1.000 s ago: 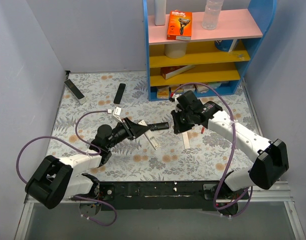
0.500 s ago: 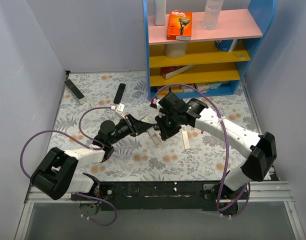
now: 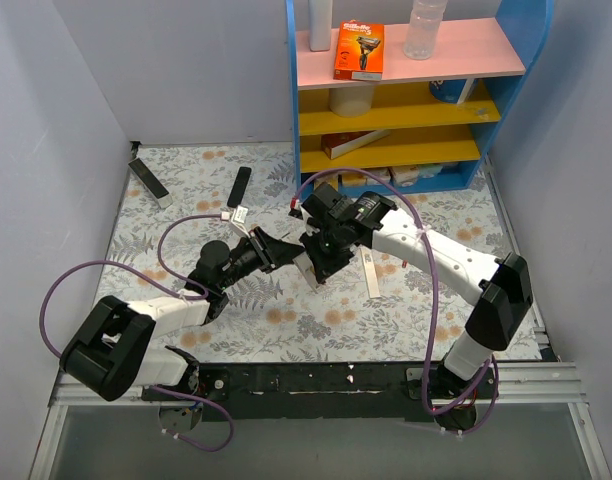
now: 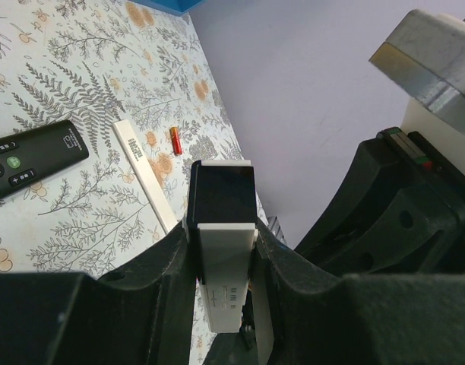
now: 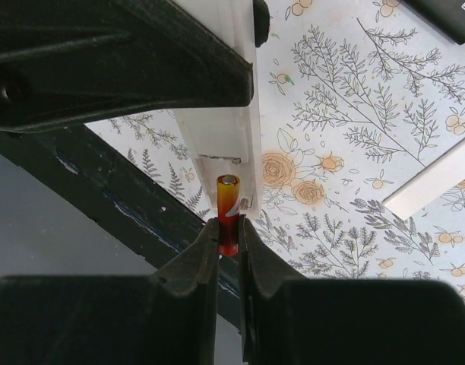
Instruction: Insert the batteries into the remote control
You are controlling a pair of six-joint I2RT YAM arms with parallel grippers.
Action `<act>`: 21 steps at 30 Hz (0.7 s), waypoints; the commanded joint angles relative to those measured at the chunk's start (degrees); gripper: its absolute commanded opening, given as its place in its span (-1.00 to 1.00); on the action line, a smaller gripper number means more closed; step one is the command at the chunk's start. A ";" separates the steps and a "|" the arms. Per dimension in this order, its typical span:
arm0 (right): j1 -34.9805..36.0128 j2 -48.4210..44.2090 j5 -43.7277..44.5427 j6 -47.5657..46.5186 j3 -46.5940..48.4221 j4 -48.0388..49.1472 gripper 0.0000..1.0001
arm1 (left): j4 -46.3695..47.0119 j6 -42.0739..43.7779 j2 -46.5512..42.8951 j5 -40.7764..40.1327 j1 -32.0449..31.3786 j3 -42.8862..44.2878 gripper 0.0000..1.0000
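Floral worktop (image 3: 186, 190): left hand (image 4: 221, 251) clamps remote (image 4: 221, 198); right hand (image 5: 229, 236) pinches battery (image 5: 228, 201) at its open end; second battery (image 4: 175, 141) waits, unloaded.

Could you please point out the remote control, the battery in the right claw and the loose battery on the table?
remote control (image 4: 226, 266): left wrist view, white body below the dark section.
held battery (image 5: 229, 199): right wrist view, upper half of its red barrel.
loose battery (image 4: 175, 141): left wrist view, middle of its red barrel.
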 commanded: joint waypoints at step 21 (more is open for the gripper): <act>0.29 5.21 1.56 0.03 7.53 -6.53 -0.97 | 2.02 -7.25 -2.96 -2.61 0.12 -1.68 -1.00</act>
